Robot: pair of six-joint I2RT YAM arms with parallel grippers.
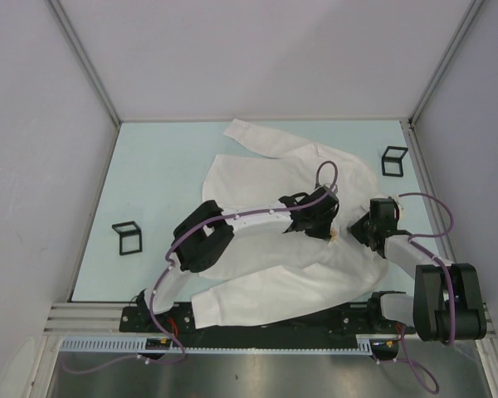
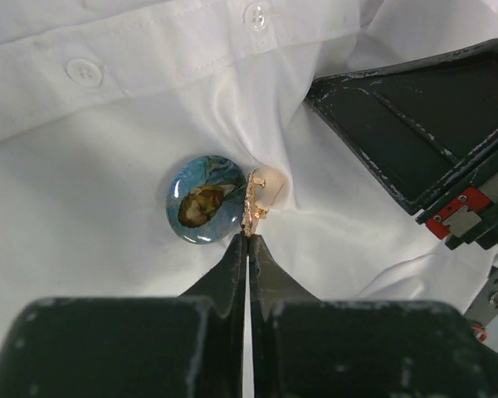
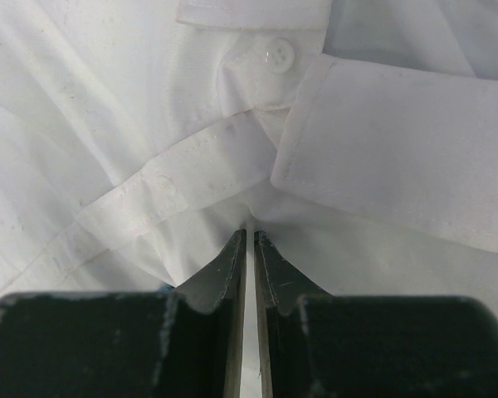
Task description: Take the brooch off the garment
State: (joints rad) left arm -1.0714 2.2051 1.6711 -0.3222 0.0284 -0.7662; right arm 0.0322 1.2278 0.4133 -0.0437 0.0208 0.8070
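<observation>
The white shirt [image 1: 266, 170] lies spread over the table's middle. The brooch [image 2: 203, 199] is a round blue glass piece with a portrait, lying on the shirt front below the button placket. A gold metal fitting [image 2: 257, 199] stands beside it, with the cloth puckered round it. My left gripper [image 2: 250, 239] is shut on the lower end of that gold fitting; it also shows in the top view [image 1: 319, 217]. My right gripper [image 3: 250, 233] is shut on a fold of shirt cloth just right of the brooch, and shows in the top view [image 1: 358, 228].
Two small black wire cube frames stand on the pale green table [image 1: 158, 182], one at the left [image 1: 126, 237] and one at the back right [image 1: 393, 160]. White walls close in three sides. A metal rail [image 1: 232, 348] runs along the near edge.
</observation>
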